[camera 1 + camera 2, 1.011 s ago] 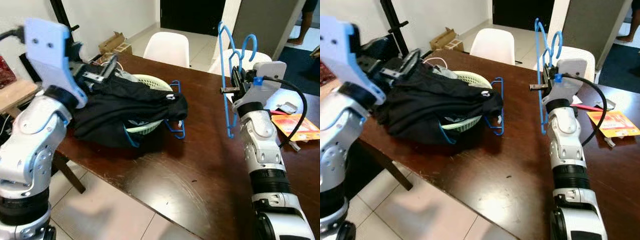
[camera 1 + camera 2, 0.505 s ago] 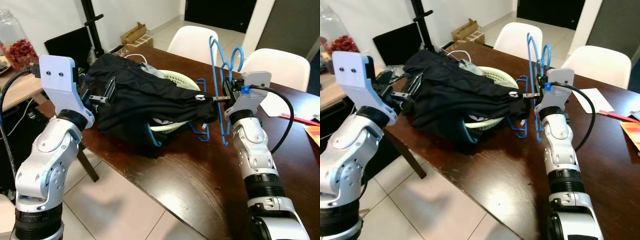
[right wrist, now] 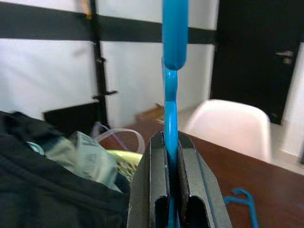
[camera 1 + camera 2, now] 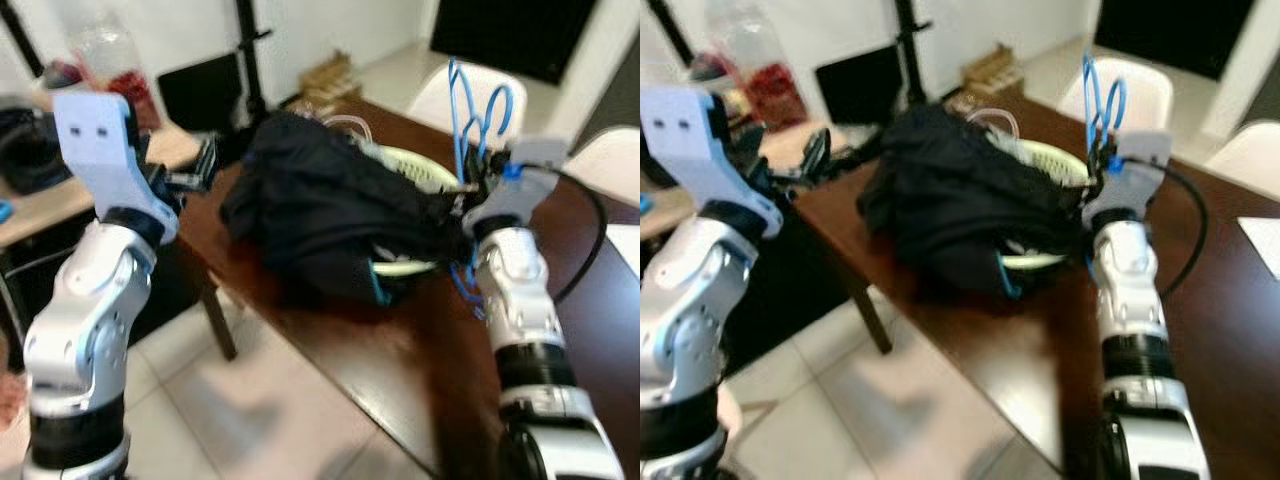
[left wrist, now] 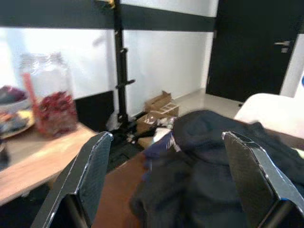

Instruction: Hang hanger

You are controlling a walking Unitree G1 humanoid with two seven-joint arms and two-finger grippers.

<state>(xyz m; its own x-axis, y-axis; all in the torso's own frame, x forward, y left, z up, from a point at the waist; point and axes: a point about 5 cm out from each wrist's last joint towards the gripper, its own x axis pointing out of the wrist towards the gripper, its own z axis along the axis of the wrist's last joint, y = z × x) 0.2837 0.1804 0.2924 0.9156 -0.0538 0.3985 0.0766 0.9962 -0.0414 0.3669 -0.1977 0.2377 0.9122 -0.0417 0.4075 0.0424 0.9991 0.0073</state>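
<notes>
A blue hanger (image 4: 472, 100) stands upright above the table's far side, and my right gripper (image 4: 482, 178) is shut on its lower stem. In the right wrist view the blue stem (image 3: 170, 95) runs straight between the two closed fingers (image 3: 154, 190). My left gripper (image 4: 195, 170) is raised off the table's left end, open and holding nothing; its wrist view looks past the spread fingers (image 5: 97, 161) at a black clothes pile (image 5: 213, 185). That clothes pile (image 4: 330, 220) is draped over a pale basket (image 4: 412, 168).
A dark wooden table (image 4: 400, 350) carries the basket; another blue hanger (image 4: 466, 288) lies beside it. A black stand pole (image 4: 250, 50) rises behind the table's left end. A jar of red things (image 5: 52, 95) sits on a low wooden side table (image 4: 60, 200). White chairs (image 4: 440, 90) are behind.
The whole picture has swung left and blurred, so the camera moved. My left gripper now sits further from the clothes pile. The right gripper still holds the blue hanger.
</notes>
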